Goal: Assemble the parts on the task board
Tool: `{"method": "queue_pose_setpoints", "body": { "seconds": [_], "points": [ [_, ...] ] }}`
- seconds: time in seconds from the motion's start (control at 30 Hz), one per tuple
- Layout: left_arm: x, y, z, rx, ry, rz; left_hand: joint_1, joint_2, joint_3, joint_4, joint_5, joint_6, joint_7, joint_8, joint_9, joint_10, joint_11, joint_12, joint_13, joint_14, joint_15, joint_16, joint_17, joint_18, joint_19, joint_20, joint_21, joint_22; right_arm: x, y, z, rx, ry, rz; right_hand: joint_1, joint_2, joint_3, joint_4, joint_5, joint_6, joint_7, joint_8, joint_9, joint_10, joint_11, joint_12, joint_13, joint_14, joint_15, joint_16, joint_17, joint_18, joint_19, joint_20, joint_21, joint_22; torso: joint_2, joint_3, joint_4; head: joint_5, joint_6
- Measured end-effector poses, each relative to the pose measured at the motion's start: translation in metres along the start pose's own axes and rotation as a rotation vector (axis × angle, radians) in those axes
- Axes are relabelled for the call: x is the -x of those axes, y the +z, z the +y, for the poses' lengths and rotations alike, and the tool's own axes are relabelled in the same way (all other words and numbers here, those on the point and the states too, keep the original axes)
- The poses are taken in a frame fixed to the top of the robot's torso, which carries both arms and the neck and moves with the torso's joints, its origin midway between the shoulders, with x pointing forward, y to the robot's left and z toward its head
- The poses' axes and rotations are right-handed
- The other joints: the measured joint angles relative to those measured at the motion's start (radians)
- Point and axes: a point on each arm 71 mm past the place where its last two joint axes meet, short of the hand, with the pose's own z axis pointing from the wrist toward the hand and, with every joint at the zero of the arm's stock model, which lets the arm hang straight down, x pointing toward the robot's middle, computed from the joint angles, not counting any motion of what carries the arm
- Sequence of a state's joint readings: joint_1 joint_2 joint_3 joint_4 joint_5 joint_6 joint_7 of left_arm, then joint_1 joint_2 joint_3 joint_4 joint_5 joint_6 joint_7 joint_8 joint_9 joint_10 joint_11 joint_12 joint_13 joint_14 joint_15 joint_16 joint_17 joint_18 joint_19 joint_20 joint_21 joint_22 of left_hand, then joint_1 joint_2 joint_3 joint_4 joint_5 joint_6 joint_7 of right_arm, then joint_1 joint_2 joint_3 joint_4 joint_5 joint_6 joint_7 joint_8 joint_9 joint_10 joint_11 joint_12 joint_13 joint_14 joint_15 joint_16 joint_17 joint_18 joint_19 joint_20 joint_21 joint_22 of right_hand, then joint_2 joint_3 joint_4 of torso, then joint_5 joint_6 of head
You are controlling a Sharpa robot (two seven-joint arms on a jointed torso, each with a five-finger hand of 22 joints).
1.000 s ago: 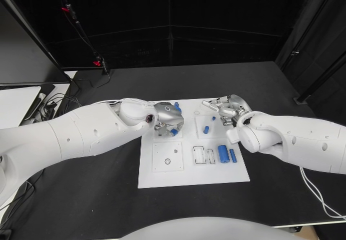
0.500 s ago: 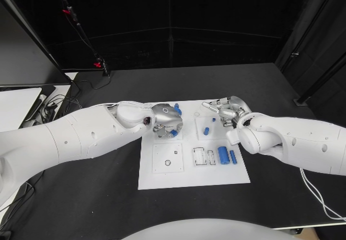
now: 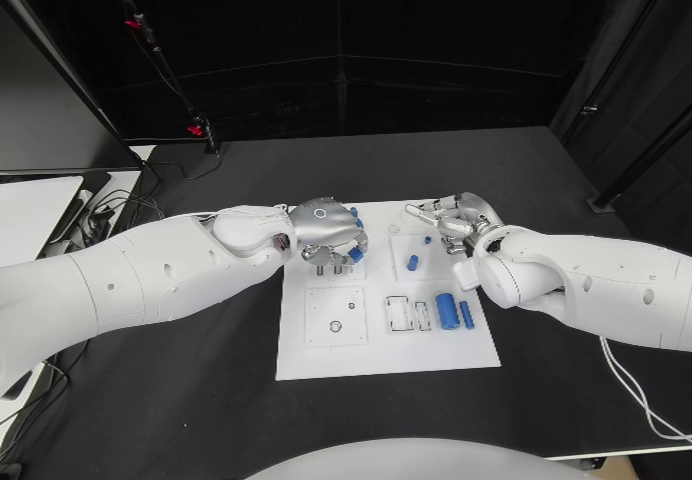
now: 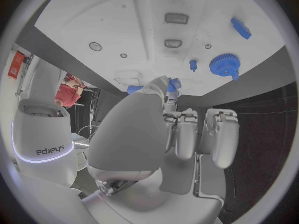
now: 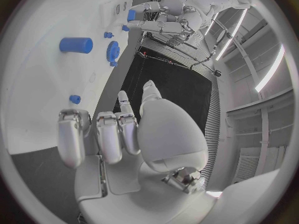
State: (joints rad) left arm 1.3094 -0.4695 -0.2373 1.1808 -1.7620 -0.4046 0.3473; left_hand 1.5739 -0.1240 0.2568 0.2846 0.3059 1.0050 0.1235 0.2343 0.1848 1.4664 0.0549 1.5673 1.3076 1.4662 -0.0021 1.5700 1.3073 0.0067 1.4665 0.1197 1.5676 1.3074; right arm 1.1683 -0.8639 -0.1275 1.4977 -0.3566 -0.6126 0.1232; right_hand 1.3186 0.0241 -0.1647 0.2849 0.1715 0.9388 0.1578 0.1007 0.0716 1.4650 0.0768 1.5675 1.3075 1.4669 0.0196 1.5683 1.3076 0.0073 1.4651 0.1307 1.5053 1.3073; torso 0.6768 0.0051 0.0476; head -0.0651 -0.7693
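Near row: a large blue cylinder and a slim blue pin lie side by side at about 5 o'clock on the task board, just beside two slotted white holders with nothing blue in them.

Middle: a short blue peg lies at about 1 o'clock from the board's centre, apart from both my hands.

My left hand: over the board's 11 o'clock quarter, fingers curled down around a small blue part; in my left wrist view a blue piece sits right at the fingertips, so I read it as pinched (the contact itself is partly hidden).

What changed: over the last second my left hand has turned and lifted a little, the blue part going with it. I judge I have just gripped it and am lifting it away.

My right hand: at the board's 1 o'clock corner, unmoved since then, fingers loosely bent and holding nothing I can see.

Far edge: my right wrist view shows a blue gear lying loose on the board, so plenty of assembly remains.
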Motion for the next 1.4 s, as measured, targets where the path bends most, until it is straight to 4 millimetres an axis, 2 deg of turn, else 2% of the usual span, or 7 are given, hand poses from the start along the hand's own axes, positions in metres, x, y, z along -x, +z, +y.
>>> {"method": "queue_pose_setpoints", "body": {
  "seconds": [0.3, 0.43, 0.6, 0.9, 1.2, 1.33, 1.4],
  "points": [
    [0.009, -0.015, 0.004, 0.066, -0.165, -0.131, 0.000, 0.000, 0.001, 0.001, 0.001, 0.000, 0.000, -0.001, 0.000, 0.000, 0.000, 0.000, 0.000, 0.000, 0.000, 0.000, 0.000, 0.000, 0.000, 0.000, 0.000, 0.000, -0.001, 0.000, 0.000, 0.004, 0.007, 0.009, 0.000, 0.000, -0.003, -0.003, 0.000, 0.007, -0.007, 0.000, 0.000, 0.000, 0.000, 0.000, 0.000, 0.000, 0.000, 0.000, 0.000, 0.000, 0.000, 0.000, -0.001, 0.000, 0.000, -0.0003, 0.0000, 0.003, 0.007],
    [0.013, -0.024, 0.007, 0.117, -0.281, -0.201, 0.000, 0.000, 0.003, 0.003, 0.016, 0.000, 0.000, -0.001, 0.000, 0.000, 0.000, 0.000, 0.000, 0.000, 0.000, 0.000, 0.000, 0.000, 0.000, 0.000, 0.000, 0.000, -0.002, 0.000, 0.000, 0.013, 0.018, 0.022, 0.004, 0.004, -0.007, -0.001, 0.005, 0.007, -0.007, 0.000, 0.000, 0.000, 0.000, 0.000, 0.000, 0.000, 0.000, 0.000, 0.000, 0.000, 0.000, 0.000, -0.004, 0.000, 0.000, -0.0001, 0.0001, 0.005, 0.013],
    [0.018, -0.033, 0.011, 0.178, -0.419, -0.280, -0.003, -0.001, -0.003, -0.003, 0.064, 0.000, 0.000, -0.003, 0.000, 0.000, 0.000, 0.000, 0.000, 0.000, -0.007, 0.000, 0.000, 0.000, 0.000, -0.007, 0.000, 0.000, -0.004, 0.000, 0.002, 0.033, 0.039, 0.050, 0.004, 0.004, -0.008, -0.003, 0.005, 0.003, -0.011, 0.000, -0.001, 0.000, 0.000, 0.000, 0.000, 0.000, 0.000, 0.000, 0.000, 0.000, 0.000, 0.000, -0.004, 0.000, 0.000, 0.0000, 0.0000, 0.006, 0.019],
    [0.023, -0.043, 0.011, 0.255, -0.646, -0.389, -0.015, -0.001, -0.011, -0.006, 0.080, 0.000, 0.000, -0.012, 0.000, -0.004, -0.004, 0.000, 0.000, 0.000, -0.007, 0.000, 0.000, 0.000, 0.000, -0.007, 0.000, 0.000, -0.011, -0.002, 0.007, 0.086, 0.093, 0.145, 0.001, 0.007, -0.021, -0.001, 0.017, -0.012, -0.019, -0.005, -0.004, 0.000, -0.007, 0.000, 0.000, 0.000, 0.000, 0.000, 0.000, 0.000, 0.000, 0.000, -0.004, 0.000, -0.001, -0.0006, -0.0009, 0.006, 0.028],
    [0.024, -0.043, 0.010, 0.318, -0.872, -0.473, -0.021, 0.000, -0.032, -0.010, 0.120, 0.009, 0.009, -0.020, 0.000, -0.004, -0.004, 0.000, 0.000, 0.000, -0.007, 0.000, 0.000, 0.000, 0.000, -0.007, 0.000, 0.000, -0.023, -0.007, 0.013, 0.128, 0.161, 0.272, -0.006, 0.015, -0.038, -0.003, 0.036, -0.038, -0.010, -0.012, -0.004, 0.000, -0.007, 0.000, 0.000, -0.004, -0.004, 0.000, 0.000, 0.000, 0.000, 0.000, -0.004, 0.000, -0.001, -0.0006, -0.0015, 0.001, 0.033],
    [0.024, -0.042, 0.010, 0.337, -0.946, -0.498, -0.024, 0.003, -0.038, -0.010, 0.128, 0.009, 0.009, -0.023, 0.000, -0.004, -0.004, 0.000, 0.000, 0.000, -0.007, 0.000, 0.000, 0.000, 0.000, -0.007, 0.000, 0.000, -0.030, -0.010, 0.016, 0.141, 0.189, 0.340, -0.007, 0.015, -0.041, -0.006, 0.049, -0.038, -0.010, -0.012, -0.004, 0.000, -0.007, 0.000, 0.000, -0.004, -0.004, 0.000, 0.000, 0.000, 0.000, 0.000, -0.004, 0.000, -0.001, -0.0006, -0.0015, -0.001, 0.036],
    [0.024, -0.041, 0.010, 0.343, -0.977, -0.507, -0.024, 0.003, -0.038, -0.010, 0.128, 0.009, 0.009, -0.023, 0.000, -0.004, -0.004, 0.000, 0.000, 0.000, -0.007, 0.000, 0.000, 0.000, 0.000, -0.007, 0.000, 0.000, -0.034, -0.012, 0.018, 0.146, 0.202, 0.377, -0.009, 0.018, -0.042, -0.008, 0.051, -0.042, -0.006, -0.012, -0.003, 0.002, 0.003, 0.000, 0.000, 0.001, 0.001, 0.000, 0.000, 0.000, 0.000, 0.000, -0.004, 0.000, 0.000, -0.0006, -0.0015, -0.001, 0.037]
  ]
}}
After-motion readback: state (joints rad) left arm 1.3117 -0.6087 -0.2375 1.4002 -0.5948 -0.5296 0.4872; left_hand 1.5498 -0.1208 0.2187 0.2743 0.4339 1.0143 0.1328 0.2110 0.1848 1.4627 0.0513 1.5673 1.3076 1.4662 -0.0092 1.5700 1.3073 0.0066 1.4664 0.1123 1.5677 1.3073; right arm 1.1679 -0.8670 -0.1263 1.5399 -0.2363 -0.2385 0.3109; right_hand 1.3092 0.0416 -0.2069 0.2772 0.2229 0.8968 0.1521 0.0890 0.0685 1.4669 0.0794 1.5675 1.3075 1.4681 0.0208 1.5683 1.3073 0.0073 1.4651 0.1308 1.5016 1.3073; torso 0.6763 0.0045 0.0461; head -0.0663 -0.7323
